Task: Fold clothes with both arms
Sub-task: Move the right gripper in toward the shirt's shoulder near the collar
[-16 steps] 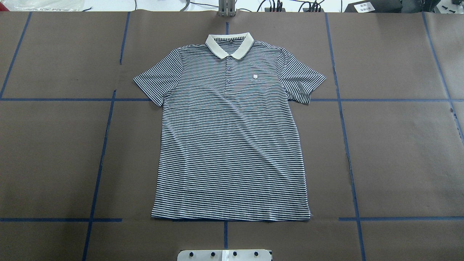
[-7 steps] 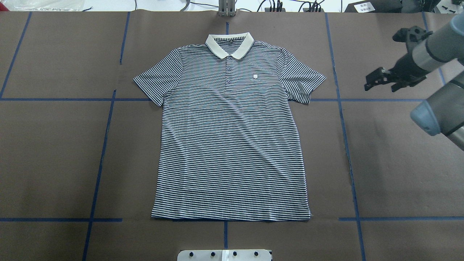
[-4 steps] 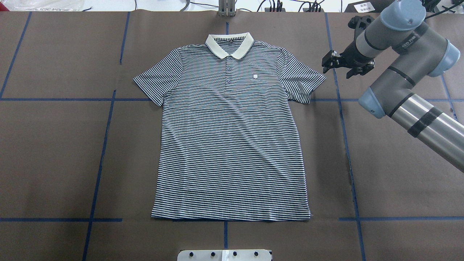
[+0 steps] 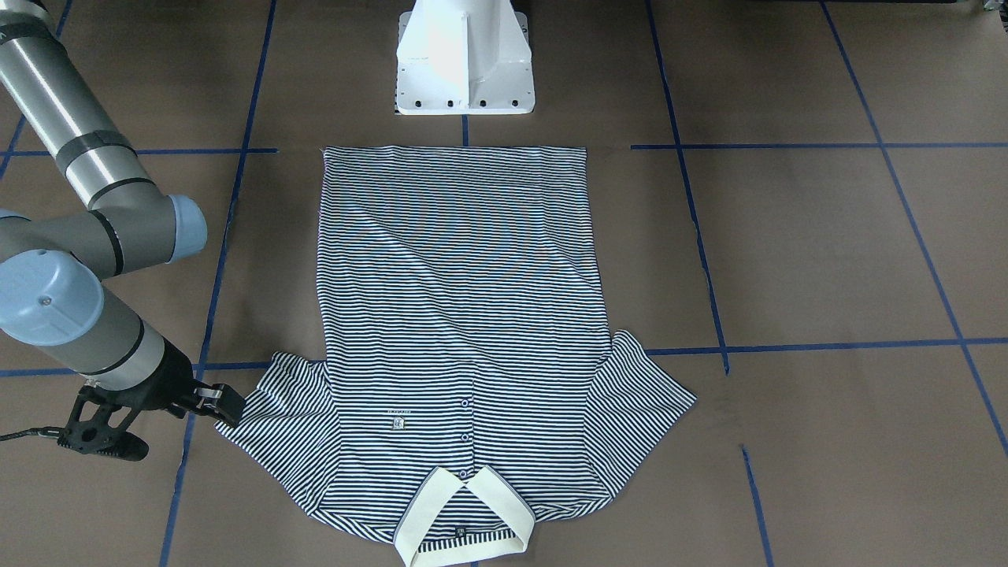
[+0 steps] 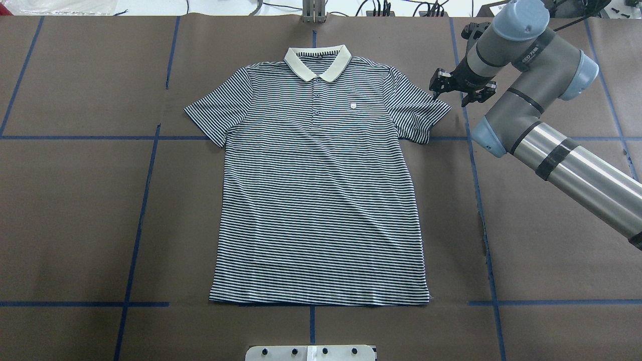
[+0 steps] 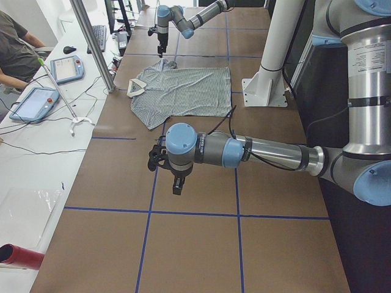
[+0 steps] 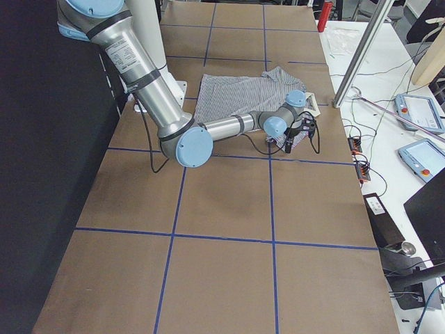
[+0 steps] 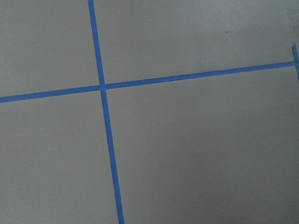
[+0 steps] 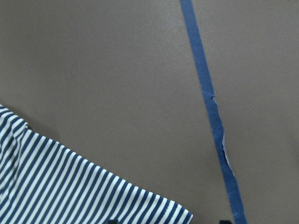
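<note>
- The brown tabletop (image 5: 75,210), gridded with blue tape, lies under both end effectors.
- The polo shirt (image 5: 321,200) is spread flat and face up. Seen from my right end effector (image 5: 459,91), its body runs off toward the robot's left and back toward the base. It is well apart from the left end effector (image 6: 176,182).
- The right arm (image 5: 541,95) reaches across the far side of the tabletop, its wrist bent down toward the shirt.
- The left arm (image 6: 269,152) is stretched out high over bare tabletop, away from the shirt.
- The shirt's sleeve (image 5: 419,113) on the robot's right has its outer corner at the right end effector. On the right wrist feed that corner sits low in frame between the two dark finger tips.
- The right end effector has its fingers spread apart with the sleeve's corner between them. I cannot tell whether it touches the cloth.
- The left end effector points down. I cannot tell if its fingers are apart or together, as only the side camera shows it.
- The cream collar (image 5: 296,62) lies well to the left of the right end effector.
- A tape crossing (image 8: 102,87) sits under the left end effector.
</note>
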